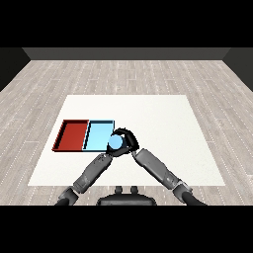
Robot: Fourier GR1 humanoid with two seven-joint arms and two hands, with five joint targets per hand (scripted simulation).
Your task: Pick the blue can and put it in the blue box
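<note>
Grey plank flooring surrounds a white table [148,143], item one. Item two: red tray [70,135], left of centre on the table. Item three: light blue tray [98,134], touching the red tray's right side. Item four: blue can [114,143], at the blue tray's near right corner, its round top showing, overlapping the tray's right rim. Item five: right hand [127,140], fingers curled round the can from the right. Item six: left hand [111,152], just near of the can; whether its fingers are spread or curled cannot be told.
</note>
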